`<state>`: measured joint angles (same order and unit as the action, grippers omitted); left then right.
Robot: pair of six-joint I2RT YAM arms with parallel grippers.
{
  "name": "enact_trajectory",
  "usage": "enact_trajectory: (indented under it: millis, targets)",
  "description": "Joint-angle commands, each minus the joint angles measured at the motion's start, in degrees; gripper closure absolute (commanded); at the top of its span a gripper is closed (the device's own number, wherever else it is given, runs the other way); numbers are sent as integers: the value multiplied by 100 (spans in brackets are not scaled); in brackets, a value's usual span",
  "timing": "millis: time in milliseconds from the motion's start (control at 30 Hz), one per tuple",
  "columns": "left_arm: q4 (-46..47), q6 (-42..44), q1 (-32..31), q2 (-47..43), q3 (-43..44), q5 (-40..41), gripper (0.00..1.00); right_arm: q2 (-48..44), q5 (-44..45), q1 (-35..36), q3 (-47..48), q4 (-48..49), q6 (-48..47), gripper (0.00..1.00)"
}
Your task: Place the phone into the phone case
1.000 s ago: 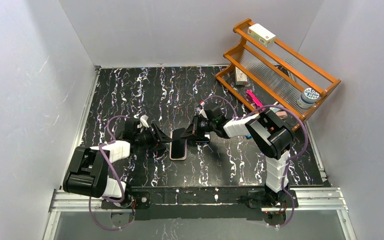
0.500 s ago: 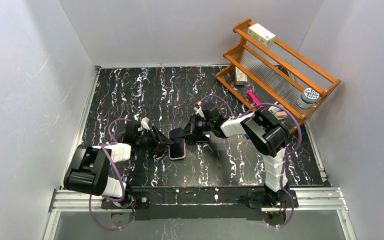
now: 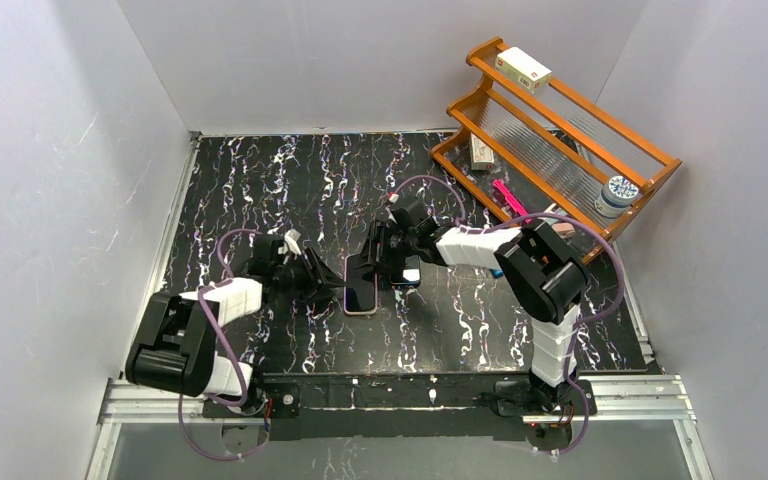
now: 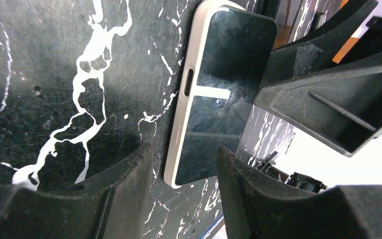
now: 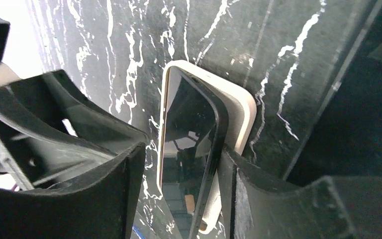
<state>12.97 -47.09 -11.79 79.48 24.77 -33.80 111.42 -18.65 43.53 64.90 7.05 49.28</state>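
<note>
Right end effector (image 3: 368, 270) is swinging since a second ago. Its wrist is shifting toward the back wall, and its fingers are now lying more along the case (image 5: 239, 115) than across it. The case is turning a little with it and creeping slightly away from the arm bases on the counter (image 3: 260, 180). Left end effector (image 3: 328, 284) is barely changing, staying at the case's left.

Phone (image 5: 186, 134) is lying screen-up in the case but not fully seated. In the right wrist view one long black edge is riding above the cream rim, while the opposite edge is looking tucked in. The left wrist view is showing the cream side with its button slot running flush along the glass.

Right fingers are spread, one at each long side of the case. The one at the raised edge is touching the phone; the other is leaving a sliver of counter between itself and the case. Left fingers are spread too, straddling the case's nearer end in their own view, with one overlapping its corner. Neither end effector is clamping anything that I can see.

Judgement: insertion is mostly done and the press-in stage is going on. The raised edge is probably needing a downward push while the left side is bracing the case. Risk: a sideways push is only skating the case across the counter.
</note>
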Motion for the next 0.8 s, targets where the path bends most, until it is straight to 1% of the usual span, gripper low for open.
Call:
enact_trajectory:
  millis: [0,100,200,300,433,533,633,767]
  targets:
    - [-780,312,56,-383,305,421,53,-471,470,-56,169,-653,-351,36]
    - [-533,72,102,-466,248,528,54,-506,390,-62,138,-672,-340,31]
    - [-287,-63,101,-274,243,386,54,-575,369,-59,116,-696,-348,29]
    - [-131,-59,94,-84,243,296,54,-680,389,-55,72,-775,-338,31]
    - [-96,197,90,120,423,87,53,-757,480,-60,104,-977,-245,33]
    - [-128,283,83,321,627,-79,52,-686,505,-55,300,-1176,-235,30]
    - [-113,273,59,489,658,-16,52,-688,513,-57,349,-1275,-209,27]
    - [-64,210,1,674,646,-71,52,-809,568,-53,429,-1562,-212,33]
